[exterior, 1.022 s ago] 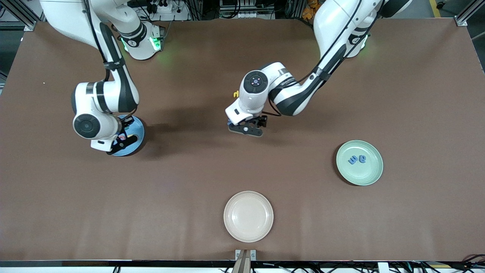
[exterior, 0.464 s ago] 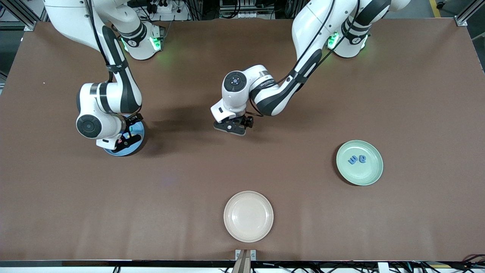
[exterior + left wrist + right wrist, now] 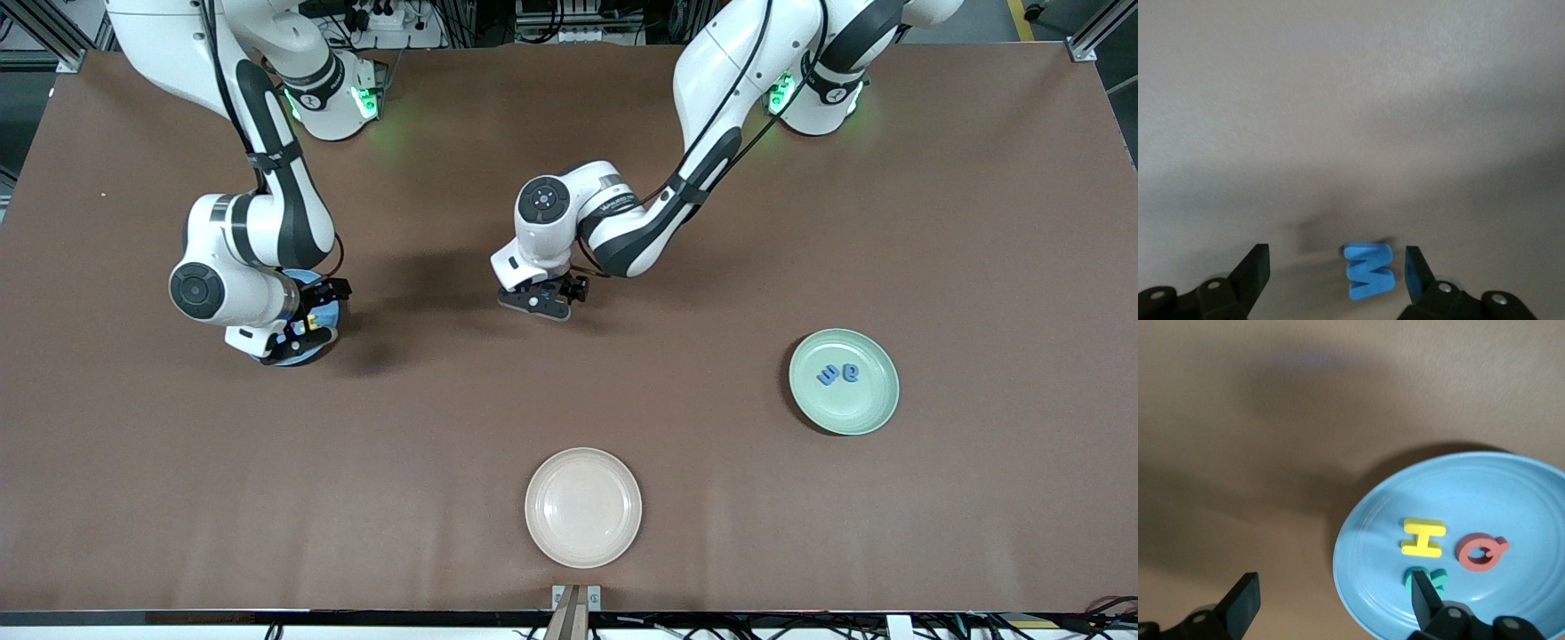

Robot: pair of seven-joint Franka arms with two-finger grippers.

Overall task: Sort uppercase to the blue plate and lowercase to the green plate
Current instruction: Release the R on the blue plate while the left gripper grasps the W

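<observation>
L gripper low, straddling blue w; R gripper over blue plate.

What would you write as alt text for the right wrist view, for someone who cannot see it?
A blue plate on a brown table holds three foam letters: a yellow H, a red Q and a teal letter partly hidden. The right tool hangs open over the plate's edge, holding nothing.

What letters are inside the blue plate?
The blue plate holds a yellow H, a red Q and a green letter partly covered by the right gripper.
</observation>
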